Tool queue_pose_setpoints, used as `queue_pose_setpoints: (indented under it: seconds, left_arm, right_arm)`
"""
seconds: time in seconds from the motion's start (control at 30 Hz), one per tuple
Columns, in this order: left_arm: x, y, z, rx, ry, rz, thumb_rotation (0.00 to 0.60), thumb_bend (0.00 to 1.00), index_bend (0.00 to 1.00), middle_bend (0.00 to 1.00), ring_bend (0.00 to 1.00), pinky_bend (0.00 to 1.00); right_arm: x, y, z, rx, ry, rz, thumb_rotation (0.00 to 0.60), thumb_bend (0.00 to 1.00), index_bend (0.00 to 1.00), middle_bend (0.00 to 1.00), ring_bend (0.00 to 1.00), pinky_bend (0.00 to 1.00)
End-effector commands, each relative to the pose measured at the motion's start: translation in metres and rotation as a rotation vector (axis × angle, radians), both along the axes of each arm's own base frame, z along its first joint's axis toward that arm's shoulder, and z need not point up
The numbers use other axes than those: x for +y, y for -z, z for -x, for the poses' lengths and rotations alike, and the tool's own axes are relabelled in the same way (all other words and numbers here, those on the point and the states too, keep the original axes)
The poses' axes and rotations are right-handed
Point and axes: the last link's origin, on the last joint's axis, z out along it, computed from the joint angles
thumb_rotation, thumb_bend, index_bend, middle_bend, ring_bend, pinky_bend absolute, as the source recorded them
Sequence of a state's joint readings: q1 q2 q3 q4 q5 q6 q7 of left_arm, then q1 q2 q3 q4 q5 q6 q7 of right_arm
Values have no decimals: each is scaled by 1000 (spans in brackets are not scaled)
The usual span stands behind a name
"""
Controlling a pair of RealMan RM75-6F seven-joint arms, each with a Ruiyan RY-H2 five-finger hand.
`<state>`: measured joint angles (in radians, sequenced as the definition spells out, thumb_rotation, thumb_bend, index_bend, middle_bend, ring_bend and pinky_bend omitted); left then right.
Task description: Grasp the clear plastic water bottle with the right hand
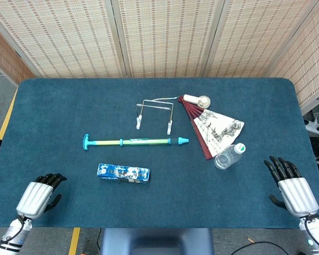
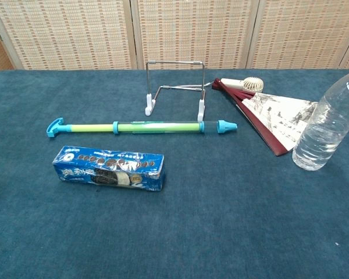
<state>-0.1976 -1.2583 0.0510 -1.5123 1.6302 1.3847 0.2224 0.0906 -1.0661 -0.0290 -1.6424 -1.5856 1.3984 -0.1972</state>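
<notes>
right hand [image 1: 291, 188] spread, apart from bottle [image 1: 228, 156] — seemingly upright.

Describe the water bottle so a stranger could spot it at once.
Start at the open paper fan on the right side of the blue table. The bottle stands upright at the fan's near edge, ahead of the right hand. It is the only clear, upright thing.
</notes>
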Motion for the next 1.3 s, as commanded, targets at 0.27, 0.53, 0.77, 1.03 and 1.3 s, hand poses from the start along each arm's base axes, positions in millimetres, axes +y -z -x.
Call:
queue_pose_setpoints:
  seconds: [0.27,0.53,0.77,1.03,1.3]
  left_arm:
    - [3,2,-2,-10,18,10,600,359,285,269,256,403]
    - [11,6,3,-30,15,34,600,359,285,269,256,404]
    - [6,1,-1,-42,32,20,600,359,285,269,256,406]
    - [5,0,-1,-32,20,13,600,359,285,271,256,406]
    - [4,-2,0,-34,19,8,600,358,285,271,256,407]
  right_arm:
    - [3,-2,-1,-2,2,48,600,101,0,0,0,119]
    - [1,5,-4,-46,-28,132,600,101,0,0,0,118]
    - [-12,6,-1,-130,-8,216,600,101,0,0,0,117]
    - [-53,20,5,-442,173,48,600,101,0,0,0,117]
    - [-73,34,2,-725,229,-120,600,101,0,0,0,117]
